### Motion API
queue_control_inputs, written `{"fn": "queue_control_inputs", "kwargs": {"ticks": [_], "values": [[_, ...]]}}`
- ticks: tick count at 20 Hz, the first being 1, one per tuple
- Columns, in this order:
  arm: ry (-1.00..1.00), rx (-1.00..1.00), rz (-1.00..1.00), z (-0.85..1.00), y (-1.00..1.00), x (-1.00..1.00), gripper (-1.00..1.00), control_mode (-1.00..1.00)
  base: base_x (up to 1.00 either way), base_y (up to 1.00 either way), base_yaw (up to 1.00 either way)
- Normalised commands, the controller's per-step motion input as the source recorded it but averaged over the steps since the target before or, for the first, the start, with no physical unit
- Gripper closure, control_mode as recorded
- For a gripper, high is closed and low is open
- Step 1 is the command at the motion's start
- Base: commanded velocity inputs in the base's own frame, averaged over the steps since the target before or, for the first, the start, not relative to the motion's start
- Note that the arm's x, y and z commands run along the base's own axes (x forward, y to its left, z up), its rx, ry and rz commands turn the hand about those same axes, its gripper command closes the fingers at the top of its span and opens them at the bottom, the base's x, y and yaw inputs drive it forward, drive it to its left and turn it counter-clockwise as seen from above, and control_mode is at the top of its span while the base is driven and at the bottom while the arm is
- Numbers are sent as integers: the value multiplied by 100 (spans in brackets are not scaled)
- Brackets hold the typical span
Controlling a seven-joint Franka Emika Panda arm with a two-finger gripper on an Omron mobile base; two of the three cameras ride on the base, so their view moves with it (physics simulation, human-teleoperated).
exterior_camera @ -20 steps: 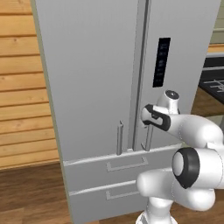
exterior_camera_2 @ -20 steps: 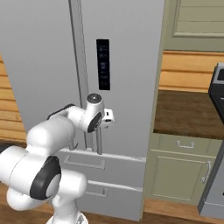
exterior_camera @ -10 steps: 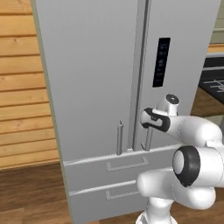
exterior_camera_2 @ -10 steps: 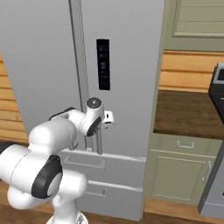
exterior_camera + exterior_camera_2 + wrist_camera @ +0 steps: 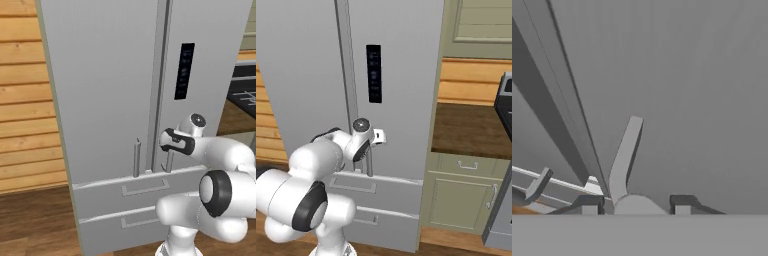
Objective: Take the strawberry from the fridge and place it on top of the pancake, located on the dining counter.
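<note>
Jaws straddle the right door handle [image 5: 624,157], one dark fingertip [image 5: 588,204] on each side of the bar, and it looks like they're closing in, but whether they're actually clamped on it can't be told from these angles. Gripper [image 5: 169,146] is pressed up low against the fridge [image 5: 110,95], both doors shut with the left door handle [image 5: 136,158] just beside, and two drawers [image 5: 125,192] closed below.

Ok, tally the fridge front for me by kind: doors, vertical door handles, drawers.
Doors: 2, left and right
Vertical door handles: 2, left and right
Drawers: 2, upper and lower
Total: 6
</note>
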Motion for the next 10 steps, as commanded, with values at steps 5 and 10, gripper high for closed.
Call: {"fn": "queue_control_inputs", "kwargs": {"ticks": [5, 10], "values": [[12, 0, 0, 0, -36, -16, 100, -100, 0, 0, 0], [16, 0, 0, -8, -91, -50, 100, -100, 0, 0, 0]]}}
